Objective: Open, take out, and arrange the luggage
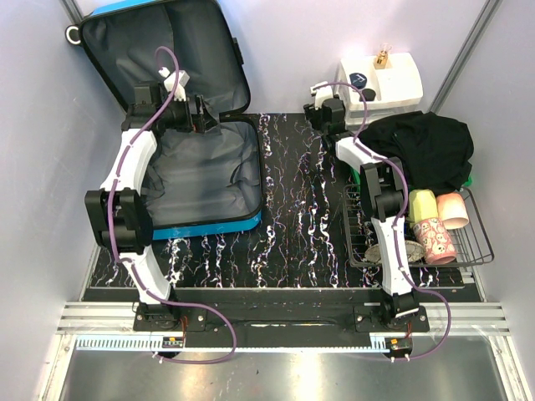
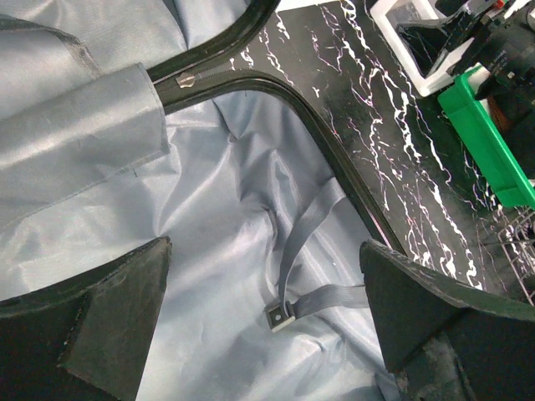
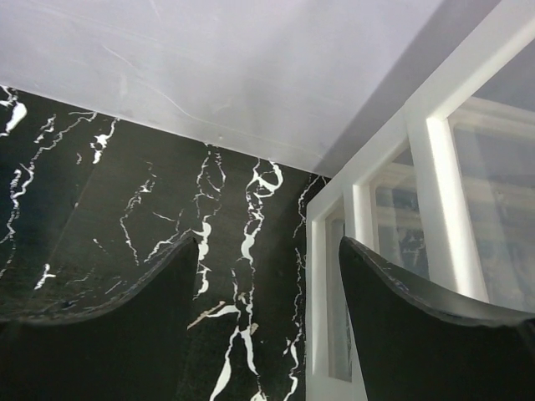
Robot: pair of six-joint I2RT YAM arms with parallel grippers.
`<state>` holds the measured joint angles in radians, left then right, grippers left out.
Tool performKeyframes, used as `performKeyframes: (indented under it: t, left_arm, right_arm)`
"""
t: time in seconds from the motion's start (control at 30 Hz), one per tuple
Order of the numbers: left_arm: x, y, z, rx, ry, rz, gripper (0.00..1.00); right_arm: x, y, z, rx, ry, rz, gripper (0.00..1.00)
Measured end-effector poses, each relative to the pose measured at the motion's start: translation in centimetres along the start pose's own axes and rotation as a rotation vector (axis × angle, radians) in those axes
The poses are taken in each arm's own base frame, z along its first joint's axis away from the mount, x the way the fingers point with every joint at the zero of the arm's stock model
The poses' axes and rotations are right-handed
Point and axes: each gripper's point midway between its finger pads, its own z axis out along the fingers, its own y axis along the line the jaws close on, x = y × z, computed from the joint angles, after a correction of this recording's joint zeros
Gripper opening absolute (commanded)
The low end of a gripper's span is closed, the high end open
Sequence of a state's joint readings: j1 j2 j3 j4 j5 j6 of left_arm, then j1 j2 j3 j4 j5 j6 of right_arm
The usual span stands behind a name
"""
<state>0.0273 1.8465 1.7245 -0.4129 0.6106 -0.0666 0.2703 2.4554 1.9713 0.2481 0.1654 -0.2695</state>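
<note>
Luggage (image 1: 213,188) lies open on worktop (image 1: 292,217). Left tool (image 2: 263,246) over its grey lining (image 2: 217,209), jaws wide apart, holding nothing. Right tool (image 3: 267,241) beside white organiser (image 3: 418,175), jaws apart.

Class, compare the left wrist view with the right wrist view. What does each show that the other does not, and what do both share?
Only the left wrist view shows the luggage, open, with its grey lining, a strap ending in a buckle, and the green tray. Only the right wrist view shows the pale wall meeting the tabletop. Both show the black marbled table and what looks like the same white organiser, close on the right and a far corner on the left. The left gripper and right gripper are each open and empty.
</note>
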Motion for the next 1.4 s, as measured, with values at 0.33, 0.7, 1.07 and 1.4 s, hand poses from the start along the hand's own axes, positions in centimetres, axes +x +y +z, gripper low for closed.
performKeyframes:
  t: [0.33, 0.7, 1.07, 1.4]
  left_arm:
    - [-0.4, 1.3, -0.7, -0.064, 0.035, 0.021, 0.99]
    - [-4.0, 3.9, -6.0, -0.251, 0.075, 0.112, 0.99]
    - [0.9, 2.0, -6.6, -0.403, 0.208, 0.208, 0.99]
    - [8.0, -5.2, -7.6, -0.364, 0.250, 0.319, 0.99]
  right_arm:
    - [0.2, 0.5, -0.9, -0.130, -0.003, -0.017, 0.91]
    - [-12.2, 1.5, -8.9, -0.406, -0.188, 0.050, 0.95]
    - [-17.1, -0.1, -23.5, -0.452, -0.211, 0.169, 1.00]
    - [-7.4, -1.5, -29.5, -0.330, 0.021, 0.250, 1.00]
